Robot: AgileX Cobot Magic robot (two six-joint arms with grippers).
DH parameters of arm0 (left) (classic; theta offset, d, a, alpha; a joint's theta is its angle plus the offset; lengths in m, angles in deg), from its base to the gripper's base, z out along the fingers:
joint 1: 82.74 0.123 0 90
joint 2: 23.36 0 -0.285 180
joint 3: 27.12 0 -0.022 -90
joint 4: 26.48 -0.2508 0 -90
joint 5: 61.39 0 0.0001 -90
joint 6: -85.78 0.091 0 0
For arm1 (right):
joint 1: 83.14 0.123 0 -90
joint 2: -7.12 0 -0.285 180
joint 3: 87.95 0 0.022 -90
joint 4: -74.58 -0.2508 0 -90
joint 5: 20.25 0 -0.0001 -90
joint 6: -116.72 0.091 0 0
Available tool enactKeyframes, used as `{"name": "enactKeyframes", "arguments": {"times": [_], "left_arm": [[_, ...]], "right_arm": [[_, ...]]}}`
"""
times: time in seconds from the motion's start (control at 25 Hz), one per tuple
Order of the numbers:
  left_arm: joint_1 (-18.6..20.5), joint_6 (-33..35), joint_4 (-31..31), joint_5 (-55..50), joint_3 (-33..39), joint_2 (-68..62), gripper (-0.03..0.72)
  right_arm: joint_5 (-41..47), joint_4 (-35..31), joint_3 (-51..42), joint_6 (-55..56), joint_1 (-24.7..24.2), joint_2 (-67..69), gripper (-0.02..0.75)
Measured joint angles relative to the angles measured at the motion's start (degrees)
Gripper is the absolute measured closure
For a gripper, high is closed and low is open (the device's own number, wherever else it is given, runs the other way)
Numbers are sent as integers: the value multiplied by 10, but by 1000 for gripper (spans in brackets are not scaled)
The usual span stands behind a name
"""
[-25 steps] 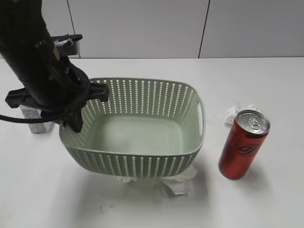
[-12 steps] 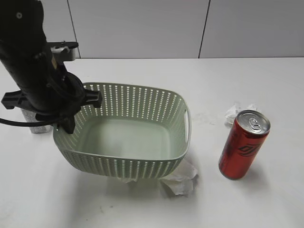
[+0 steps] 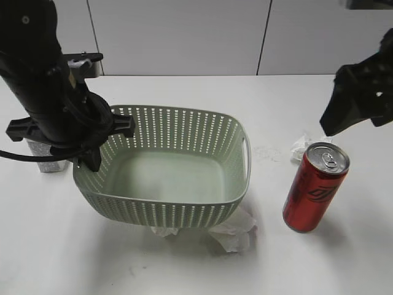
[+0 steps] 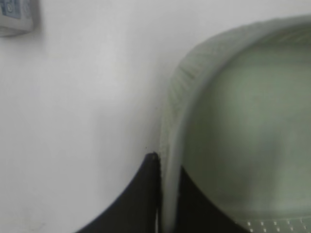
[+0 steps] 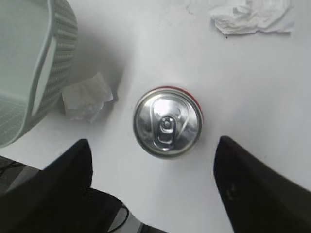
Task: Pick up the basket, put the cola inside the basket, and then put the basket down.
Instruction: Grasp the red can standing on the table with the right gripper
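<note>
Right now the left gripper [image 4: 160, 194] has its fingers [image 4: 138, 204] pinched narrow on the rim of the basket [image 3: 169, 172], one finger outside the wall and one inside, at the basket's left end. From the exterior view the basket looks lifted and tilted, its near side hanging above crumpled tissue [image 3: 233, 230] on the desk [image 3: 184, 270], though I cannot be sure every edge is clear of the surface. So the pick-up step seems done, or nearly so, and the cola step is opening.

The right gripper [image 5: 155, 189] hangs above the cola can [image 3: 314, 195], its fingers [image 5: 63, 179] spread wide. In the right wrist view the can's silver top [image 5: 167, 121] sits just ahead of the fingertips and roughly centred between them, not touched by either. The can stands upright on the desk, well to the right of the basket, with another wad of tissue [image 5: 252, 17] beyond it.

To my eye the next move calls for the right arm to drop so the fingers straddle the can's body, then close evenly; a slim tall can may tip if one finger arrives first. After that it has to travel over the near basket wall, which the left arm should hold level. A small carton [image 3: 46, 157] stands behind the left arm, out of the way.
</note>
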Motion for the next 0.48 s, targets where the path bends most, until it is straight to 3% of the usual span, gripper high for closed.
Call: {"name": "enactKeyframes", "arguments": {"times": [0.2, 0.48], "left_arm": [[0, 2, 1, -1, 0, 0, 688], [0, 7, 2, -1, 0, 0, 688]], "right_arm": [[-18, 32, 2, 16, 19, 50, 72], [-24, 49, 2, 20, 19, 110, 65]]}}
